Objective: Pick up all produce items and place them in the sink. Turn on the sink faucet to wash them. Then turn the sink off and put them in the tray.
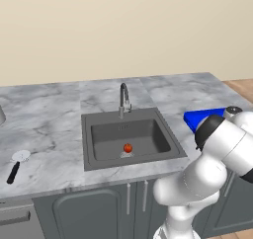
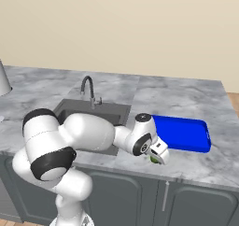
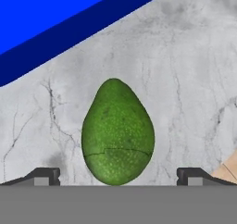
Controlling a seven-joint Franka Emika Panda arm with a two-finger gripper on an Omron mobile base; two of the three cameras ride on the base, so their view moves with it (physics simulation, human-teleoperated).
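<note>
Already the red-orange item [image 1: 128,148] lay by the drain of the dark square sink [image 1: 99,122], below the slim gooseneck faucet [image 1: 123,99]. From the right base, the gripper [image 2: 157,156] hung over the green item [image 2: 153,159] on the near marble counter [image 2: 186,99], beside the blue tray [image 2: 186,134]. At the hand, fingertips [image 3: 44,176] stood spread, flanking that pebbled, pear-shaped fruit; next, I judged, descend and close.

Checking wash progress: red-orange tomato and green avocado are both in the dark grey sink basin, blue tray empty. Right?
Not quite. Only the small red-orange tomato sits in the dark grey sink basin, as the left base view shows. The green pear-shaped avocado lies on the grey marble counter beside the flat blue tray, between the open fingers in the hand view. The tray is empty.
</note>
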